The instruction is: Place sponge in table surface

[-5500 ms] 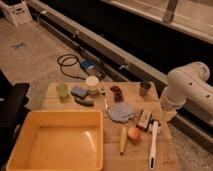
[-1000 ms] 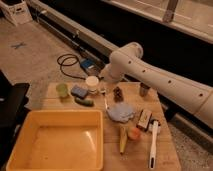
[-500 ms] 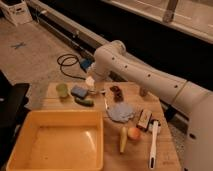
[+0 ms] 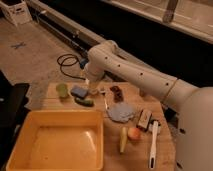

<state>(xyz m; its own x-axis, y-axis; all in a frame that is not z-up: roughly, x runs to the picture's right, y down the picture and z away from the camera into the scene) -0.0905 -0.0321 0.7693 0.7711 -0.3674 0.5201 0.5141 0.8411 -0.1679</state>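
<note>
Tool [image 4: 92, 88] well above the tabletop [image 4: 111, 137], just beside the sponge [image 4: 79, 91] in view.
We note its jaws spread wide, gripping nothing.

Blue-grey sponge [image 4: 79, 91] flat on slatted wooden table surface [image 4: 140, 155] (far-left part), pincer [image 4: 92, 86] just beside in view.

We read no text, label, brand, number anywhere. None legible on gripper [image 4: 90, 86], at far edge of table surface [image 4: 137, 156], beside sponge [image 4: 79, 91].
</note>
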